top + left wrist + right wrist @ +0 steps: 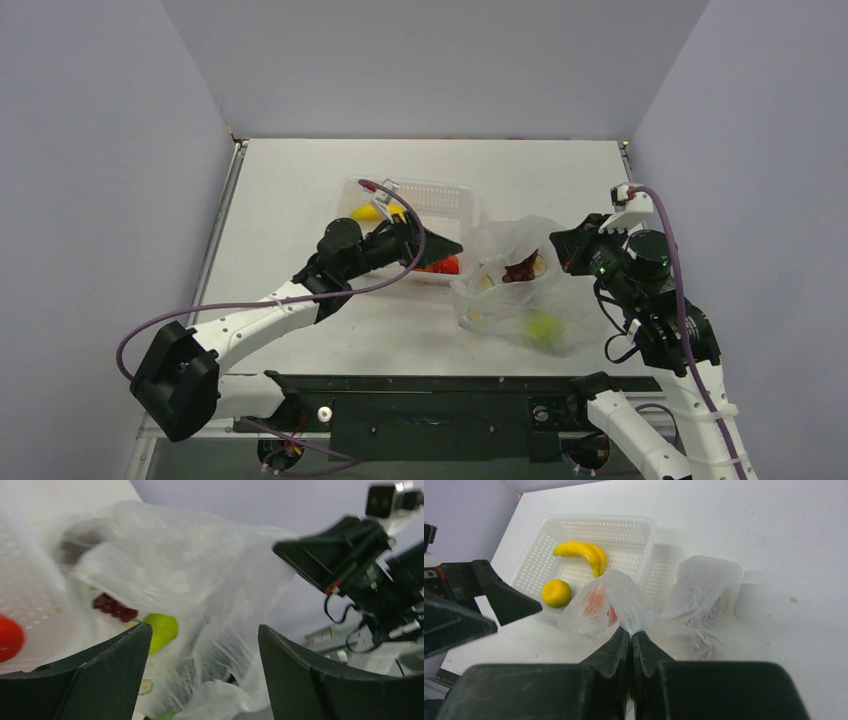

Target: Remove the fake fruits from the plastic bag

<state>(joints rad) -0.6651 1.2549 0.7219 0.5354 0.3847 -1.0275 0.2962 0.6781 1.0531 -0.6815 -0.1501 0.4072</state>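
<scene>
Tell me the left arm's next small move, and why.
Probably ease the open left gripper forward toward the grape bunch in the plastic bag. The right gripper is shut on the bag's edge, holding it. The grapes and green pear lie just ahead of the left fingers. The banana and orange already sit in the basket.
</scene>
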